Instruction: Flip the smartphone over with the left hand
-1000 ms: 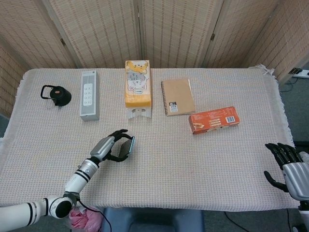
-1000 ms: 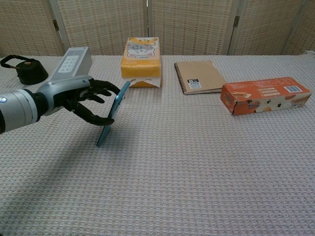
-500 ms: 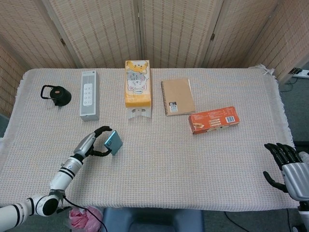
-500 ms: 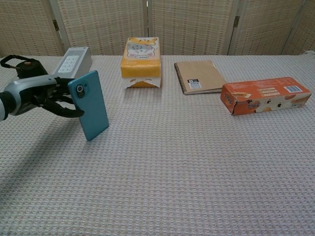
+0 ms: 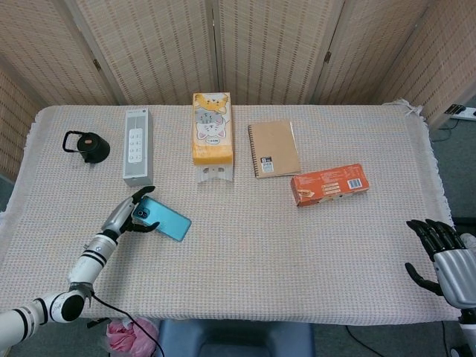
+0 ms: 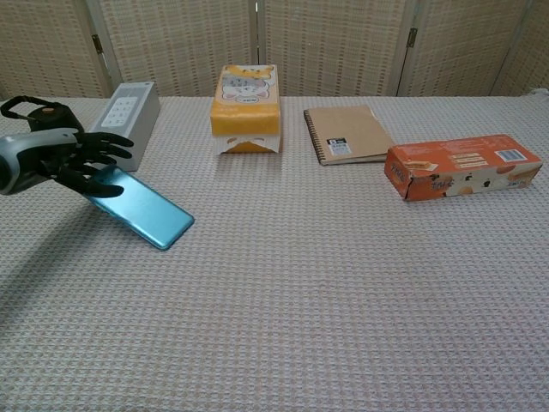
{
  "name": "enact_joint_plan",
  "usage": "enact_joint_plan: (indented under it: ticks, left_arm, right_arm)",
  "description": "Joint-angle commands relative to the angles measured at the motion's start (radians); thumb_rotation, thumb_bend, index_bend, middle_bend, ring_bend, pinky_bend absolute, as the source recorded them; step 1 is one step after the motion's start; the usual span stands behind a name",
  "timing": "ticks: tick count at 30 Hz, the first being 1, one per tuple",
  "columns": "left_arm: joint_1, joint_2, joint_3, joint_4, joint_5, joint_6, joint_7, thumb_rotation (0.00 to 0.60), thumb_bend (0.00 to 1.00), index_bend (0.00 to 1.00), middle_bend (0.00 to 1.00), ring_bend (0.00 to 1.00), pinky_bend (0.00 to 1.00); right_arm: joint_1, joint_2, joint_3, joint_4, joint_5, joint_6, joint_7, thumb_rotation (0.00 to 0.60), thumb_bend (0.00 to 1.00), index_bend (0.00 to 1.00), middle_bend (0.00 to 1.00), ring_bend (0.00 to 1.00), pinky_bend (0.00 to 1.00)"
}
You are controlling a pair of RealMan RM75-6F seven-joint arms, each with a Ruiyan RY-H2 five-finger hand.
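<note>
The phone [image 5: 163, 219] is teal back up, camera showing, tilted: its right end meets the desk [image 5: 297, 245] while the left end is raised in the left hand [image 5: 125, 215], whose fingers [image 6: 107, 142] grasp that end. It sits at the desk's left front, just in front of the grey remote box [image 5: 137, 145]. The flip looks nearly done; what seems left is lowering the raised end flat and letting go. The right hand [image 5: 439, 253] hangs off the desk's right edge, fingers apart, holding nothing.
</note>
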Motion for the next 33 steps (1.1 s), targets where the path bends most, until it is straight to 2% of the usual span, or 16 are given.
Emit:
enact_joint_plan:
  ticks: [1,6,13,23,33]
  left_arm:
    - [0.006,0.006,0.010,0.013,0.005,0.020,0.038,0.600,0.29,0.11,0.13,0.06,0.15]
    - [0.019,0.014,0.029,0.030,0.019,0.078,0.125,0.600,0.29,0.11,0.12,0.05,0.15]
    - [0.079,0.057,0.063,-0.019,0.070,0.252,0.293,0.600,0.29,0.12,0.12,0.05,0.15]
    - [0.227,0.133,0.126,-0.118,0.150,0.533,0.482,0.600,0.29,0.17,0.12,0.05,0.15]
    - [0.349,0.218,0.201,-0.211,0.245,0.669,0.527,0.600,0.29,0.20,0.12,0.05,0.15]
  right_arm:
    - [0.001,0.001,0.000,-0.002,0.000,-0.002,-0.002,0.600,0.25,0.14,0.17,0.13,0.15]
    - [0.003,0.003,-0.001,-0.008,-0.001,-0.007,-0.008,0.600,0.25,0.14,0.17,0.13,0.15]
    - [0.000,0.011,-0.001,-0.012,0.003,-0.005,-0.017,0.600,0.25,0.14,0.17,0.13,0.15]
    - [0.009,0.013,0.002,0.006,0.018,-0.026,0.013,0.600,0.26,0.14,0.17,0.13,0.15]
    - [0.021,0.003,0.000,0.024,0.020,-0.049,0.037,0.600,0.26,0.14,0.17,0.12,0.15]
